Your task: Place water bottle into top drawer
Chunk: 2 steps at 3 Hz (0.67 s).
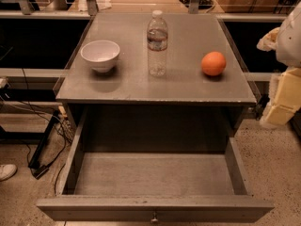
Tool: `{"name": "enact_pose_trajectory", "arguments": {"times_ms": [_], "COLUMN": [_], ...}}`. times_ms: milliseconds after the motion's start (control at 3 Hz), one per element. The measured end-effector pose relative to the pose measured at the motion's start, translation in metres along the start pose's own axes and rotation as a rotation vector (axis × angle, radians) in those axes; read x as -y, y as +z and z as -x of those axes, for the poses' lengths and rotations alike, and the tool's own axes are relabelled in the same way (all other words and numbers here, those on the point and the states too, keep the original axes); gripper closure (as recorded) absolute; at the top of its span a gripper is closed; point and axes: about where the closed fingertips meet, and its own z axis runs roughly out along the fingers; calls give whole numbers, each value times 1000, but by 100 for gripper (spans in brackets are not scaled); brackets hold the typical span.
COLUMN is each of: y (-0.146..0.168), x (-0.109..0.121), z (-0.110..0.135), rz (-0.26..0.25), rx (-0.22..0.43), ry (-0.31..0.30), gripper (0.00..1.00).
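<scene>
- While the top drawer (pixel 155 207) is pulled right out toward the near side, knob at the front and floor bare, the water bottle (pixel 157 44) isn't in it yet. It's up on the tabletop (pixel 141 86).
- Bottle: upright, cap on, abt mid-table left-to-right and a bit toward the near half. Nothing's touching it.
- Neighbours: white bowl (pixel 100 54) off to its left, orange (pixel 213 63) off to its right. Both stand clear of the bottle, w/ open table between.
- Gripper (pixel 281 100): at the far right edge of the scene, hanging off the table's right side near the near-right corner. It's partly cut off by the frame, but it's spread open. No object seen at it.
- Bottle vs gripper: bottle is left of the gripper and farther back, well apart. The orange sits roughly btw the two, so a straight reach-in from the right would pass close by it.
- Progress, my read: early. Drawer open is the only bit that looks done.
- Left to do: reach in, grab the bottle, lift it, bring it near over the table's front edge, lower it into the drawer, let go.
</scene>
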Motion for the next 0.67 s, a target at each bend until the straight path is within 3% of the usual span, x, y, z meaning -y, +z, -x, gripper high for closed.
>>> {"name": "enact_pose_trajectory", "arguments": {"times_ms": [333,667], "y": [0,6], "x": [0,3], "z": [0,2], "rz": [0,14], "rx": [0,41], "ry": [0,18], "gripper": [0,0]}}
